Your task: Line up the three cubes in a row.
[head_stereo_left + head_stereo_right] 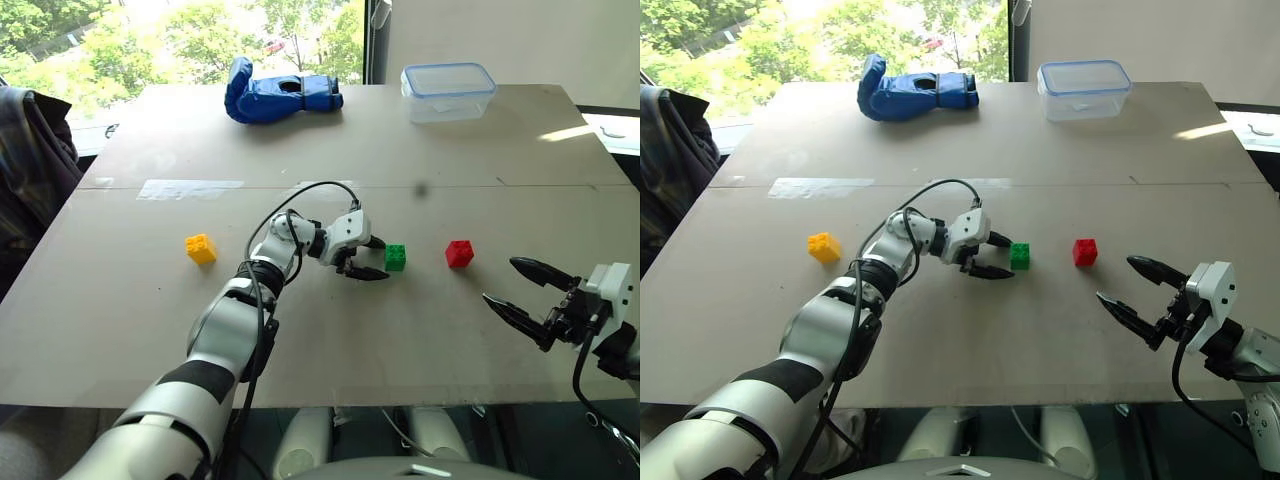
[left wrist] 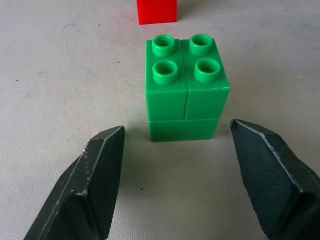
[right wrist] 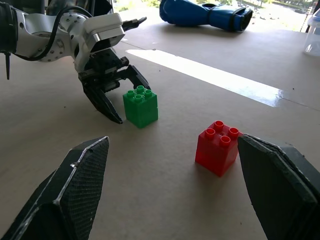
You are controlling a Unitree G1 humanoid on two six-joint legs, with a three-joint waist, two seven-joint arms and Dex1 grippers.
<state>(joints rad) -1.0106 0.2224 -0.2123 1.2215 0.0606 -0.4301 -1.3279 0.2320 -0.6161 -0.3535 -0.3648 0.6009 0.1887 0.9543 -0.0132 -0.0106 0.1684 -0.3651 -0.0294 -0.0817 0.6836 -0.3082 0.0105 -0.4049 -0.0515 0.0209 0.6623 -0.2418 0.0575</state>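
Three studded cubes stand on the grey table (image 1: 330, 330), roughly in one line across it. The yellow cube (image 1: 201, 248) is at the left, apart from the others. Near the middle is the green cube (image 1: 396, 257), with the red cube (image 1: 459, 253) a short way to its right. My left gripper (image 1: 376, 258) is open just left of the green cube (image 2: 185, 90), a fingertip off each of its near corners and a gap on both sides. My right gripper (image 1: 499, 280) hangs open near the front right, pointing toward the red cube (image 3: 217, 147), holding nothing.
A blue glove (image 1: 280, 95) lies at the back of the table, and a clear lidded container (image 1: 448, 90) stands at the back right. A strip of clear tape (image 1: 190, 188) is stuck left of centre. Dark clothing (image 1: 30, 160) hangs beyond the table's left edge.
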